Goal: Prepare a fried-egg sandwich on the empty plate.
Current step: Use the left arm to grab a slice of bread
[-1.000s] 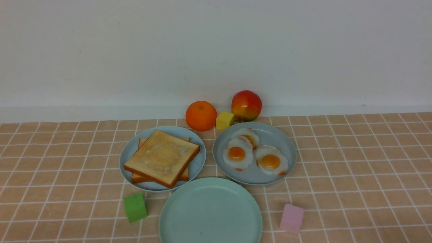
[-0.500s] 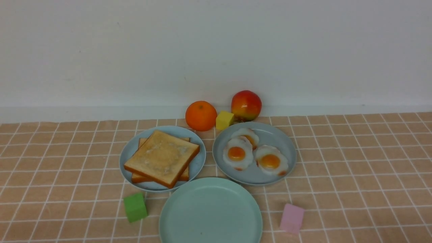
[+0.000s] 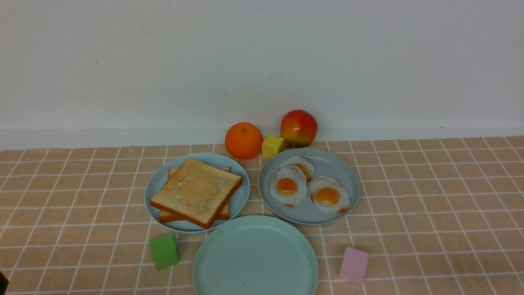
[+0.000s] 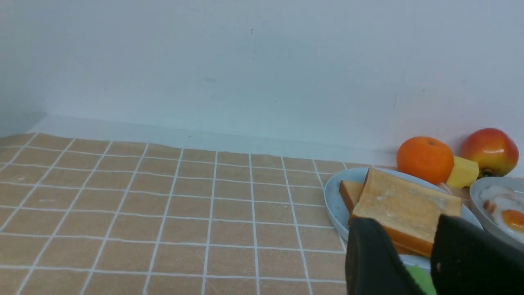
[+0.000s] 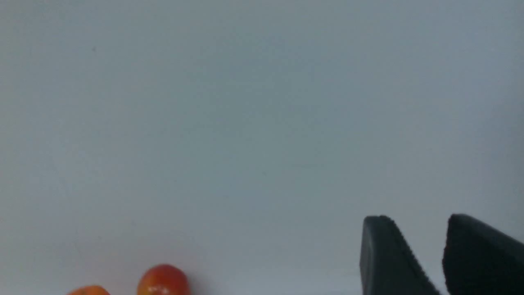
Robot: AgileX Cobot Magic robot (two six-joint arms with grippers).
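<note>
Well, I saw the empty plate (image 3: 255, 254) at the near edge of the table (image 3: 430, 205), about midway along it, with nothing on it. Two slices of toast (image 3: 196, 191) lay stacked on a blue plate (image 3: 157, 184) just behind it, on the left-edge side, and the top slice was turned a bit. Three eggs (image 3: 286, 186) lay on a grey plate (image 3: 339, 180) beside the blue one, on the right-edge side. An orange (image 3: 244, 140), a yellow block (image 3: 272, 146) and an apple (image 3: 299, 128) sat in a row by the far edge, near the wall (image 3: 262, 61). A green block (image 3: 163, 251) sat just left of the empty plate and a pink block (image 3: 354, 265) just right of it. My left gripper (image 4: 405, 221) hung high over the table, away from the toast, fingers apart, holding nothing. My right gripper (image 5: 419, 217) faced the wall, fingers apart too, holding nothing.
</note>
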